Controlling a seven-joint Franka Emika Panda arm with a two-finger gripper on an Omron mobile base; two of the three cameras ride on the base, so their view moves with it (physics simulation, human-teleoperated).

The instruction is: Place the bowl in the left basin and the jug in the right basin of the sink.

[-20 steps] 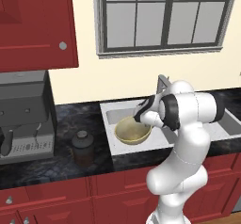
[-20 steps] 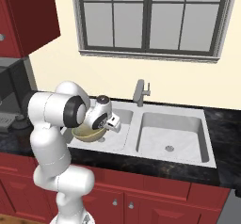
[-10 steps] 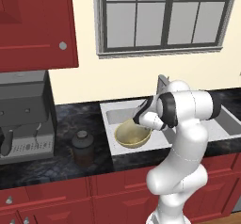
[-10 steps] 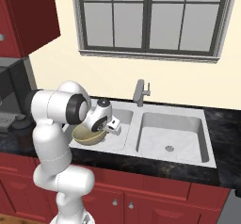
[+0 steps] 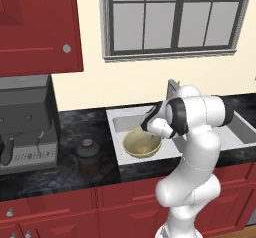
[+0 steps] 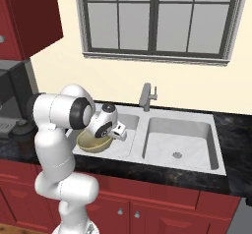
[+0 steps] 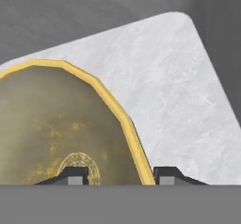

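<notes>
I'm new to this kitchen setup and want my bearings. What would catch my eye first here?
The white arm bends low over the sink, its gripper straddling the rim of the bowl, which sits in the left basin. The jug stands on the black countertop beside a grey coffee machine, while the right basin holds nothing.

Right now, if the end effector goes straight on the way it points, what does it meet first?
Probably the rim of the round pale yellow-tan bowl, which runs between the end effector fingertips; past it lies the light grey left basin floor. Depth is unclear.
</notes>
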